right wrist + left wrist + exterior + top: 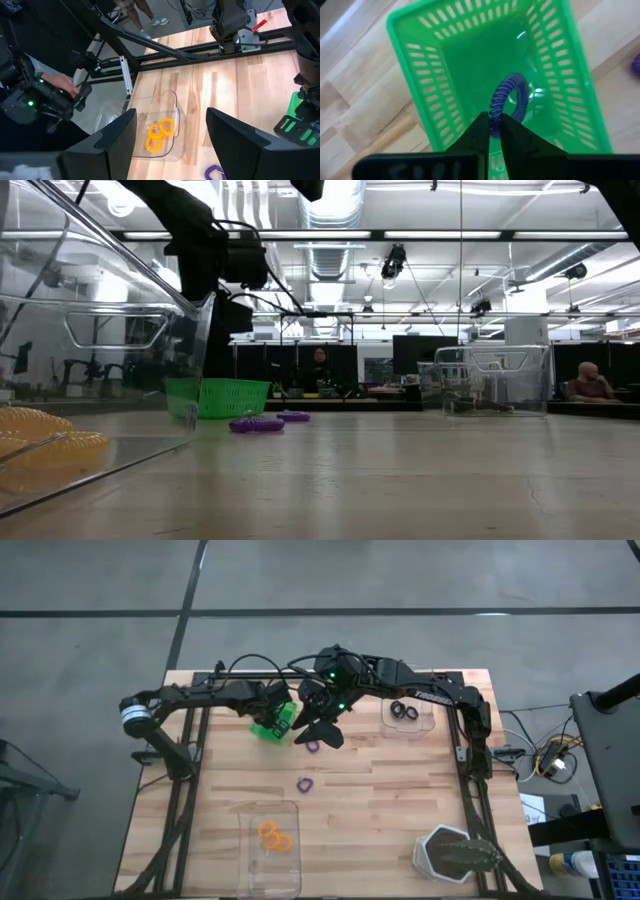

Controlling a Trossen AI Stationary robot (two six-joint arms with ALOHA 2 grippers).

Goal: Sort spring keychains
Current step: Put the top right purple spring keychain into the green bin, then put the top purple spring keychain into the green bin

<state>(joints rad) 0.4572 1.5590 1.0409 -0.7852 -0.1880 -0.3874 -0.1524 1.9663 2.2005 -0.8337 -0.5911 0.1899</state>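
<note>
My left gripper hangs over the small green basket, shut on a purple spring keychain that reaches down inside it. In the high view this gripper is at the basket. My right gripper stands open above the table's middle and holds nothing. Two more purple keychains lie flat on the wood. Orange ones lie in a clear tray near the front. Black ones lie in a clear tray at the back right. My left gripper pinches the purple keychain by one spot of its coiled rim, only at the fingertips. The fingers come from above and point steeply down into the basket. The ring hangs below them inside the basket walls; I cannot tell whether its lower end touches the floor.
A grey and white hexagonal dish sits at the table's front right corner. Both arm frames run along the table's left and right sides. In the low view the basket and the two purple rings stand mid-table. People sit in the room behind.
</note>
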